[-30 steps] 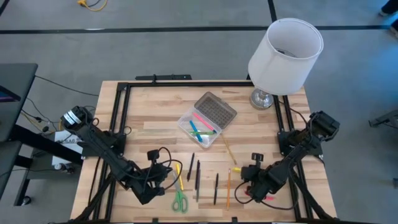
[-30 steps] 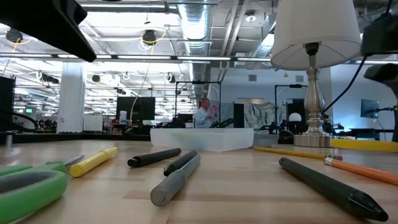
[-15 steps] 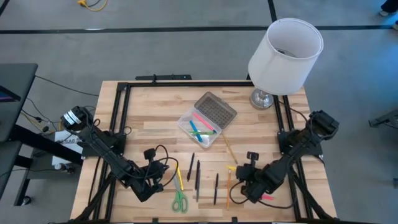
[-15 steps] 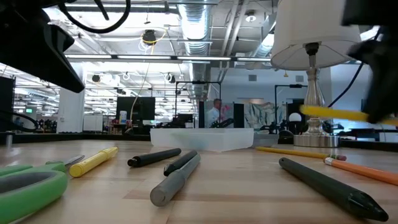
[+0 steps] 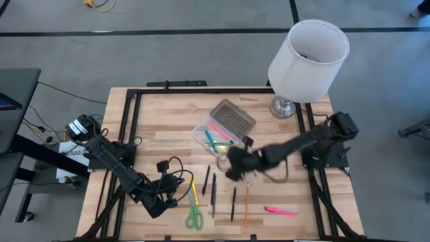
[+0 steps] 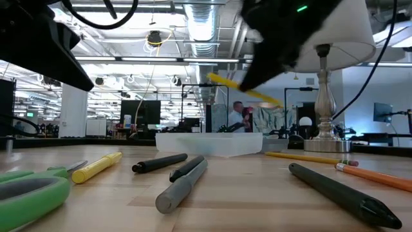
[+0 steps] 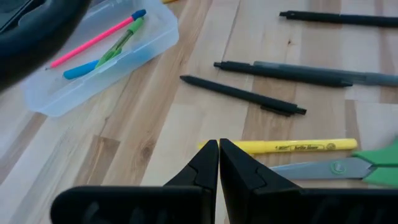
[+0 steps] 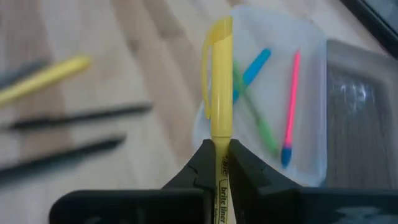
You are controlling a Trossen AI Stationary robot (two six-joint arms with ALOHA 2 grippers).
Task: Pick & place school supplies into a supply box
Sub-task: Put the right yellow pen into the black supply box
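The supply box (image 5: 215, 138) is a clear case with its dotted grey lid (image 5: 233, 119) open. It holds pink, blue and green pens (image 8: 267, 93). My right gripper (image 5: 232, 166) hangs just beside the box's near right corner, shut on a yellow highlighter (image 8: 221, 81). At the near left my left gripper (image 7: 219, 147) is shut and holds nothing, well above the table. Beside it another yellow highlighter (image 7: 286, 147) lies on the table. Black pens (image 5: 213, 188), an orange pencil (image 5: 246, 203), a pink marker (image 5: 279, 211) and green scissors (image 5: 195, 216) lie flat along the near edge. My right gripper pinches the yellow highlighter between its two fingers on the printed barrel (image 8: 221, 163). The capped end (image 8: 219, 37) sticks out ahead of the fingertips, along the fingers. The highlighter is lifted clear of the table and tilted (image 6: 244, 89), over the box's edge.
A lamp with a white shade (image 5: 309, 59) and metal base (image 5: 285, 106) stands at the far right corner, a gap to the right of the box. Black frame rails (image 5: 127, 128) run along the table's left and right sides. Bare wood lies to the left of the box.
My right gripper has risen from the near right of the table with the yellow highlighter. It has swung fast toward the left and far side, up to the supply box, rolling its wrist on the way. The pink marker stays where it lay. My left gripper has sunk slightly.
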